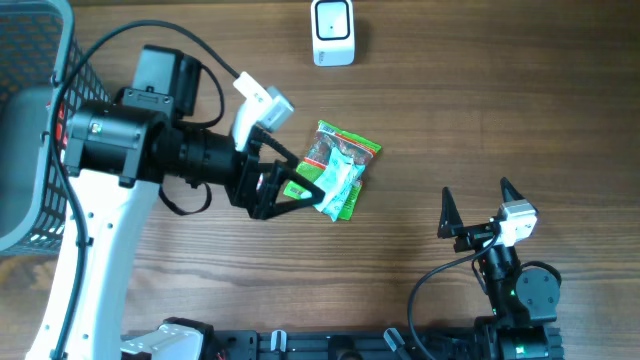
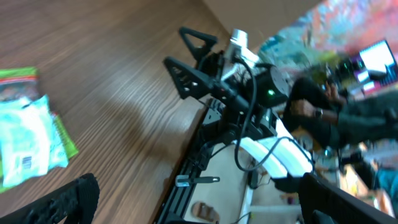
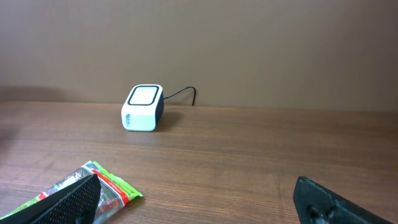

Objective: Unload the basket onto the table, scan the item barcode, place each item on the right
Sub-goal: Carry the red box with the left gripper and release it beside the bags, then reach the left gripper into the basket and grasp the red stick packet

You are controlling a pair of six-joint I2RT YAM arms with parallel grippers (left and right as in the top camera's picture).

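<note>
The item [image 1: 340, 170] is a green-edged packet with a pale blue pack lying on it, flat on the wooden table. In the left wrist view the item [image 2: 28, 140] lies at the left edge, with a small barcode on the pale pack. My left gripper [image 1: 305, 185] is right beside its left end, open, with nothing between the fingers [image 2: 71, 199]. The white scanner [image 1: 333, 32] stands at the back of the table and shows as the scanner [image 3: 143, 107] in the right wrist view. My right gripper [image 1: 475, 210] is open near the front right, apart from the item [image 3: 106, 186].
A grey mesh basket [image 1: 30, 120] stands at the left edge. The right arm [image 2: 230, 68] shows in the left wrist view at the table's edge. Bare wood lies between the item and the scanner.
</note>
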